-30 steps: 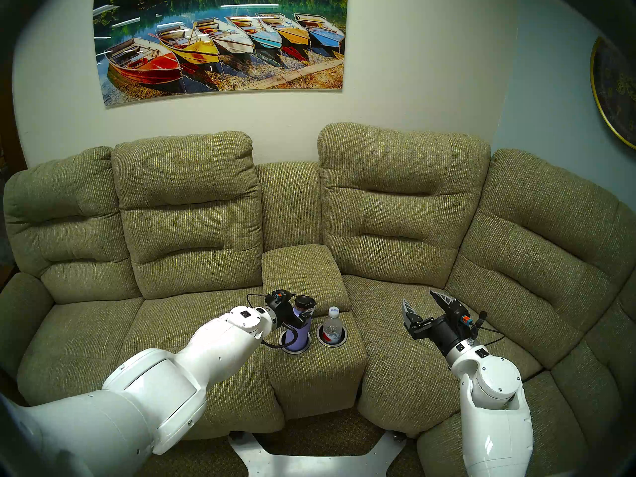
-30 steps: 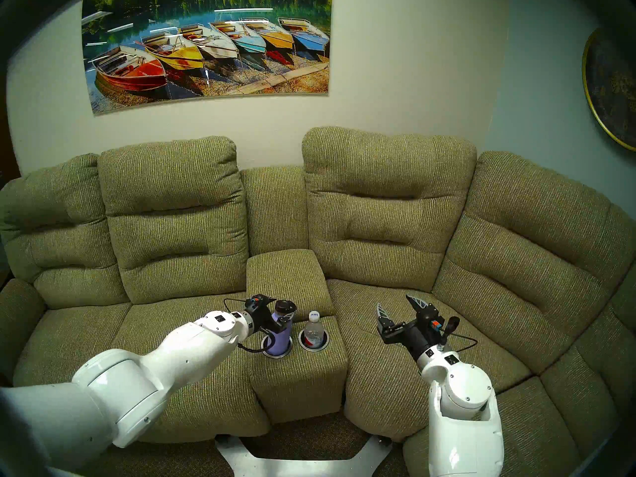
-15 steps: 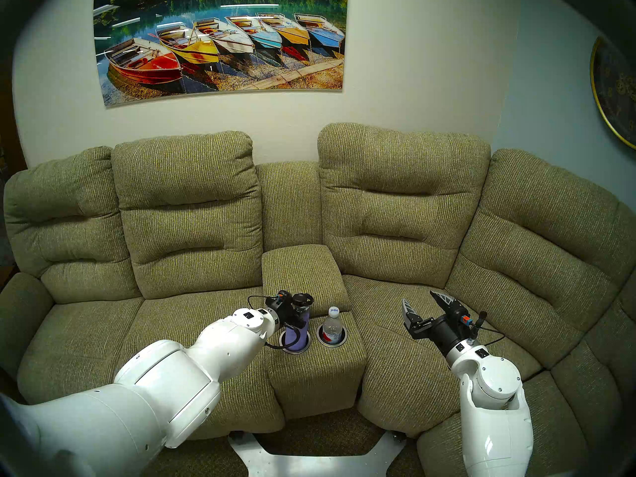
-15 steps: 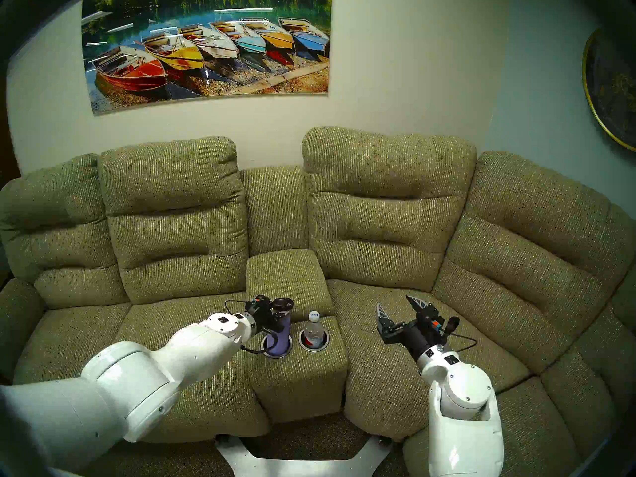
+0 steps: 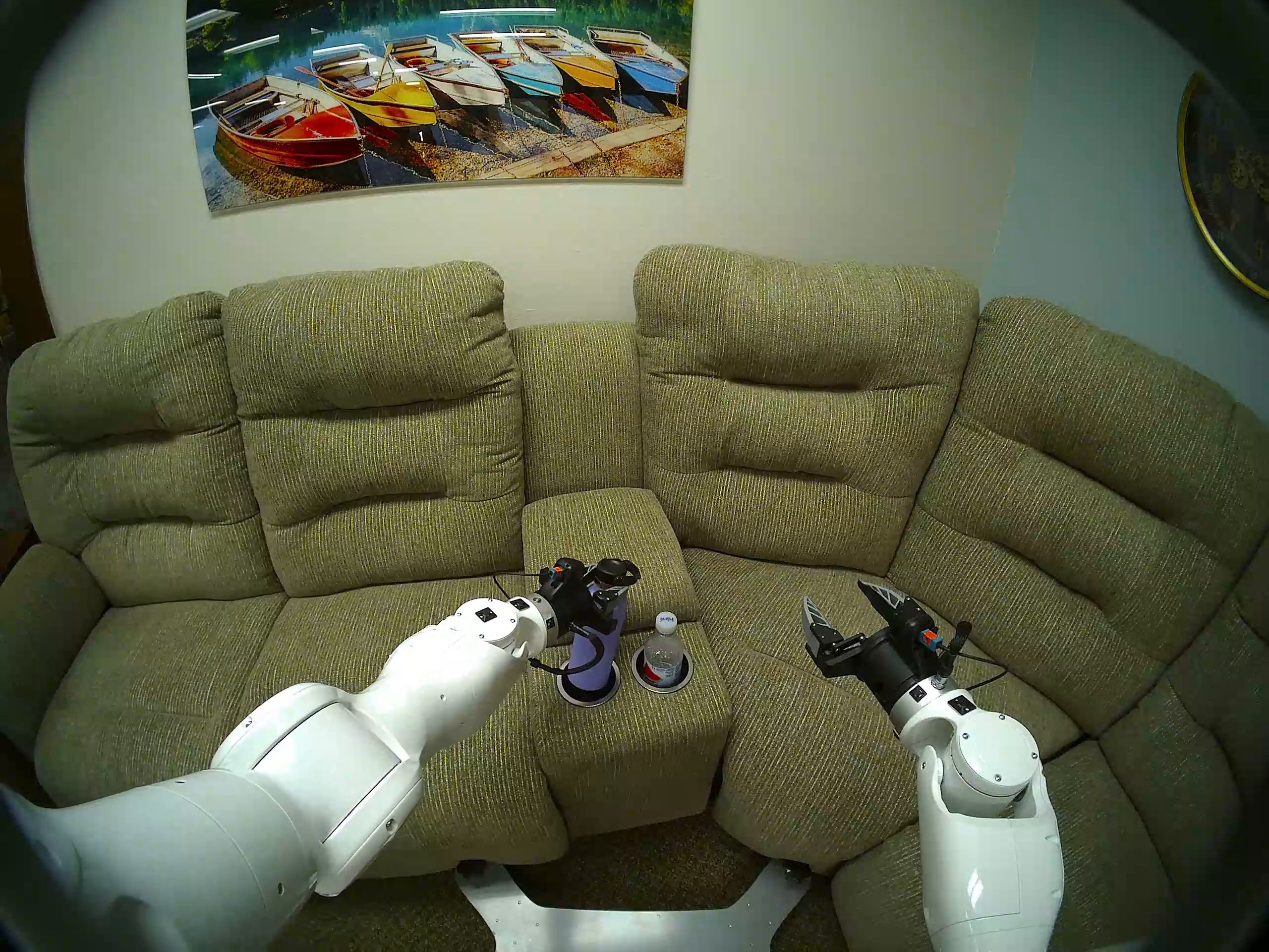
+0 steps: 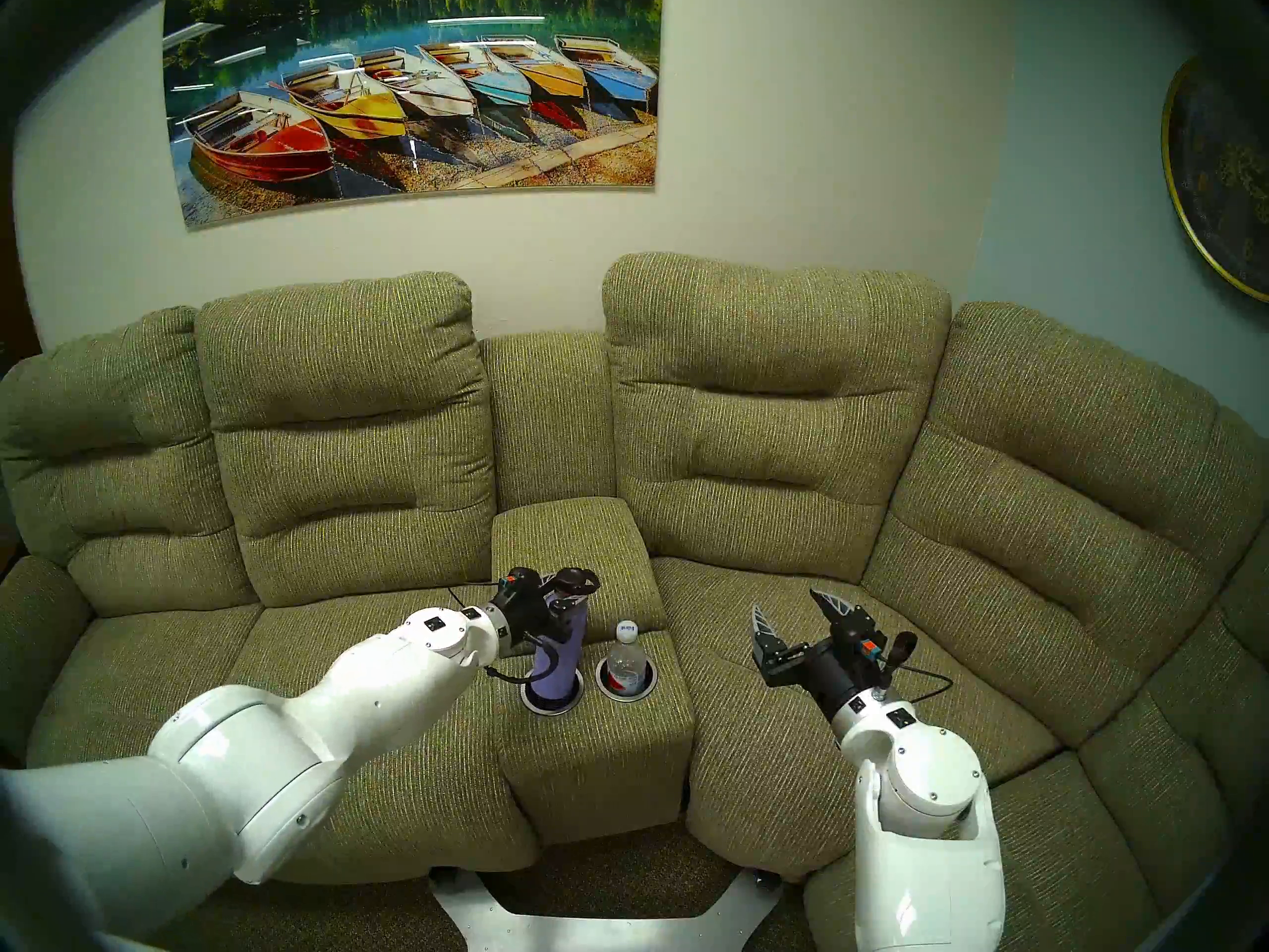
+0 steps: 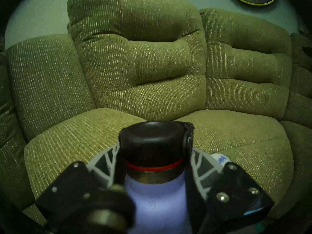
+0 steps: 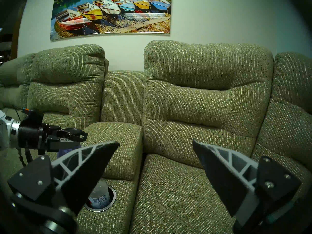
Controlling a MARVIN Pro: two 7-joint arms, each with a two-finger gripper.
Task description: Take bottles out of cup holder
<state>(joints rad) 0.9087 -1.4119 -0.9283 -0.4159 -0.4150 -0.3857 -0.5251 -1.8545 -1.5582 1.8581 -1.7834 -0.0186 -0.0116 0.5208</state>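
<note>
Head view: left gripper (image 5: 604, 604) clamped on lavender flask (image 5: 596, 648), partly out of cup holder (image 5: 588, 689); water bottle (image 5: 662, 652) seated; right gripper (image 5: 848, 610) apart, empty.

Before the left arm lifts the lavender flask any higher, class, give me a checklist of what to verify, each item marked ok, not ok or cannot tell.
1. Left gripper shut on the lavender flask, fingers on both sides just below the black cap: ok.
2. Flask base clear of the left cup holder: not ok, its bottom is inside the rim.
3. Flask upright: not ok, it leans slightly.
4. Clear plastic bottle untouched, seated in the right cup holder: ok.
5. Right gripper open and away from the console: ok.
6. Grip firmness: cannot tell.
</note>
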